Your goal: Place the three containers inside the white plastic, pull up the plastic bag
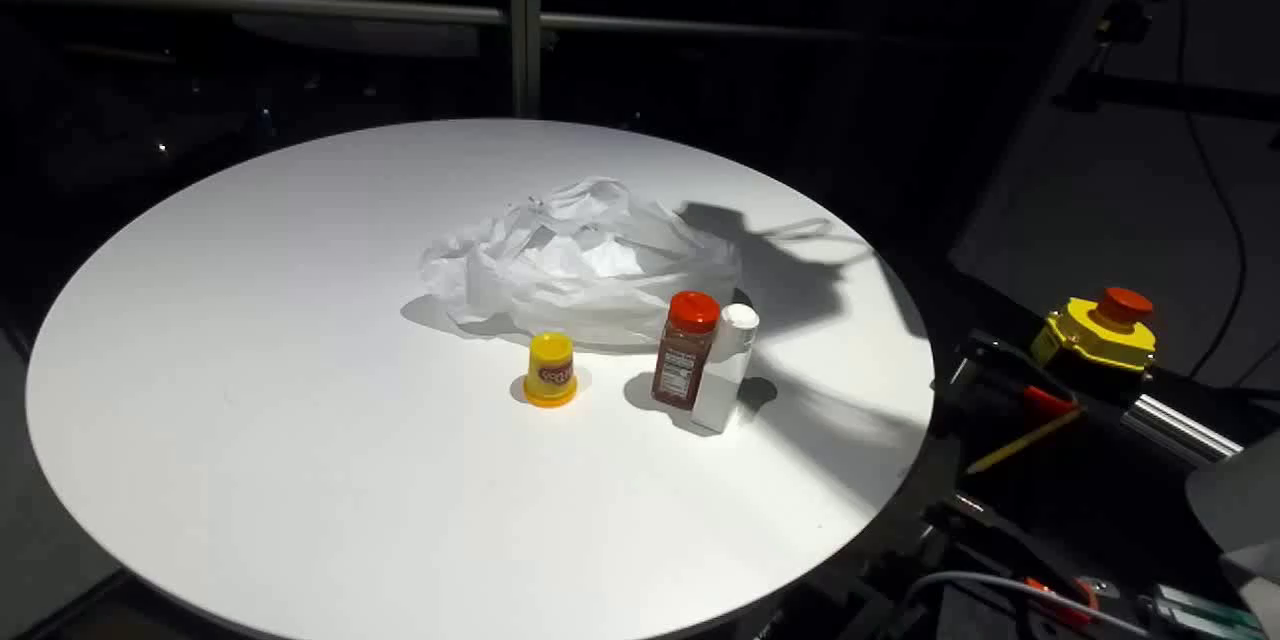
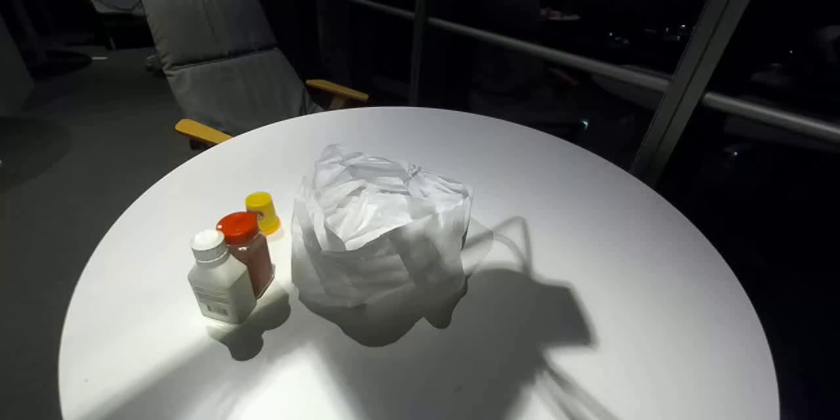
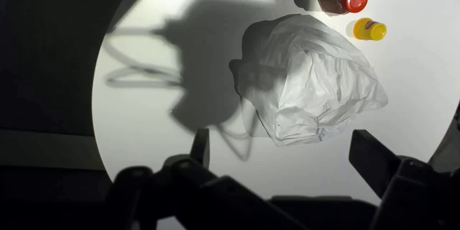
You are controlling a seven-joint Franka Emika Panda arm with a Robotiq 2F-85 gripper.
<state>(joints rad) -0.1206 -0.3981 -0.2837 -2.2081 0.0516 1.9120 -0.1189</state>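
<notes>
A wrinkled white plastic bag stands loosely bunched on the round table, its mouth facing up, seen in all views. Three containers are outside it on the tabletop. The squat yellow container sits by itself near the bag. Close together beside the bag stand an orange-brown bottle with a red cap and a pale grey bottle with a white cap. My gripper shows only in the wrist view, above the table, fingers wide apart and nothing between them. Both exterior views show just the arm's shadow near the bag.
The round white table has a curved edge all round. A grey chair is behind it in an exterior view. A yellow emergency stop box with a red button lies off the table, near cables and tools. Dark windows with metal rails line the background.
</notes>
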